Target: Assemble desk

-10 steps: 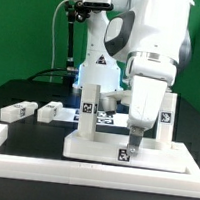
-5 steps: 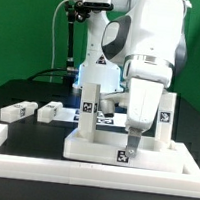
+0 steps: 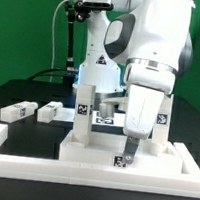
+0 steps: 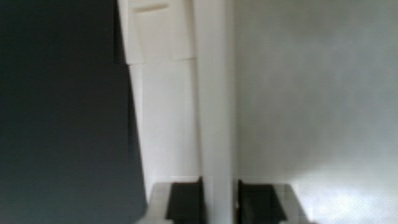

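Observation:
The desk panel [image 3: 90, 149] is white and lies flat inside the border rail. Two white leg posts stand on it, one toward the exterior view's left [image 3: 83, 114] and one toward its right [image 3: 164, 117]. My gripper [image 3: 129, 148] comes down on the panel's front edge near a small tag [image 3: 119, 163]. In the wrist view my gripper [image 4: 217, 205] is shut on the panel's thin raised rim [image 4: 215, 100], with a dark finger [image 4: 178, 203] on either side. The panel's flat face [image 4: 320, 100] lies beside the rim.
Two loose white leg posts [image 3: 18, 110] [image 3: 50, 109] lie on the dark table at the exterior view's left. The white U-shaped border rail [image 3: 3, 142] runs along the front, left and right. The marker board [image 3: 107, 116] lies behind the panel, near the arm's base.
The gripper and the panel it holds have slid a little toward the exterior view's left and toward the front rail. The standing legs moved along with the panel.

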